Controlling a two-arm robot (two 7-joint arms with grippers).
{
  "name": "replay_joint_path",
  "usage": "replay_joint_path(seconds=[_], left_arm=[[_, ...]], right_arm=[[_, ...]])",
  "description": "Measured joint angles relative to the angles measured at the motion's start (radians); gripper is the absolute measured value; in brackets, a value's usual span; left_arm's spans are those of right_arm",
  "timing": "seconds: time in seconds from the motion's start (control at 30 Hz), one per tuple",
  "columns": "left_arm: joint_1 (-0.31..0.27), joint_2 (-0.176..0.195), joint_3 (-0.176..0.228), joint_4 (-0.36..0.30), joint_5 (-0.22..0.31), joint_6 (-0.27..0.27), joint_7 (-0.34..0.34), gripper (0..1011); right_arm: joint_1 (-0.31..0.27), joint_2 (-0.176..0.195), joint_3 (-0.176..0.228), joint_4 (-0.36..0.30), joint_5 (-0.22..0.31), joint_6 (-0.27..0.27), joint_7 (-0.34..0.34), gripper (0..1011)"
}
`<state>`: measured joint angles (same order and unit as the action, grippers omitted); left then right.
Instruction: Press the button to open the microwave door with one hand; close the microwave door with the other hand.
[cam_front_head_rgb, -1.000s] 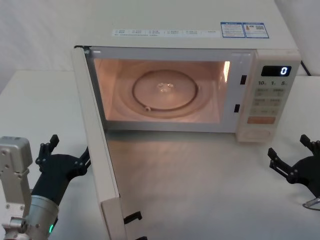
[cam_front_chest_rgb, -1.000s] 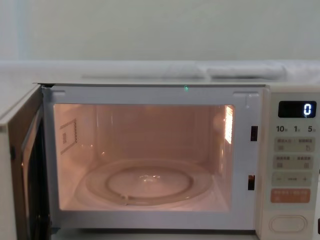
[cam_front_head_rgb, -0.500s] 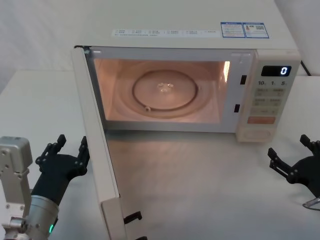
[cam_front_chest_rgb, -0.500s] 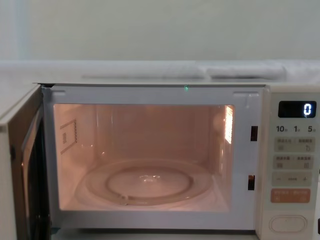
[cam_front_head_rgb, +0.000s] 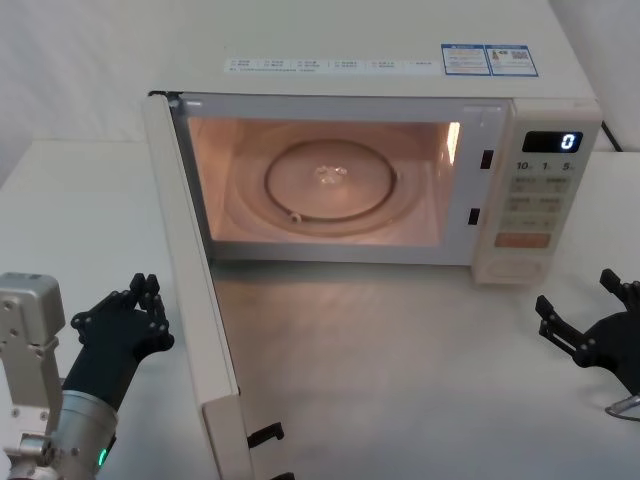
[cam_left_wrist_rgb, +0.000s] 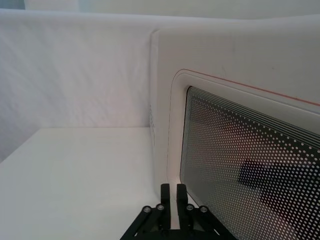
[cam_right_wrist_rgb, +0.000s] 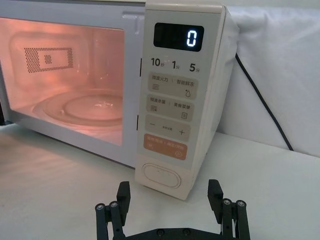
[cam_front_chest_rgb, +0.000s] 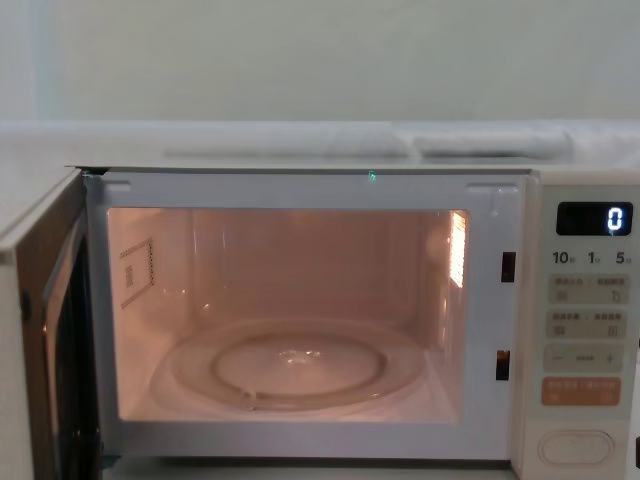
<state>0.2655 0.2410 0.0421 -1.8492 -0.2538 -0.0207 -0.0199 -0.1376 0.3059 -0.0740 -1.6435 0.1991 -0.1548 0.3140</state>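
The door stands wide open, swung toward the near left, its free edge nearest. The left gripper, fingers pressed together, sits just left of its outer face. The button is at the panel's bottom right; the right gripper, spread open, hangs near it with bare table between.

The left pincer has closed its fingers beside the microwave door.

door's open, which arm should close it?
Left. The left pincer, fingers shut, sits just outside the microwave door, which swings out on the robot's left. The right pincer, open, is far across, in front of the button.
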Motion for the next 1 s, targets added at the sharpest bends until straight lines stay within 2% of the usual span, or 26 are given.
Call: replay_joint_path(seconds=[0.07, 0.17, 1.0], left_arm=[[0.0, 0.0, 0.0, 0.0, 0.0, 0.0, 0.0, 56], [0.0, 0.0, 0.0, 0.0, 0.0, 0.0, 0.0, 0], [0.0, 0.0, 0.0, 0.0, 0.0, 0.0, 0.0, 0]], right_arm=[[0.0, 0.0, 0.0, 0.0, 0.0, 0.0, 0.0, 1001], [0.0, 0.0, 0.0, 0.0, 0.0, 0.0, 0.0, 1001], [0.0, 0.0, 0.0, 0.0, 0.0, 0.0, 0.0, 1001]])
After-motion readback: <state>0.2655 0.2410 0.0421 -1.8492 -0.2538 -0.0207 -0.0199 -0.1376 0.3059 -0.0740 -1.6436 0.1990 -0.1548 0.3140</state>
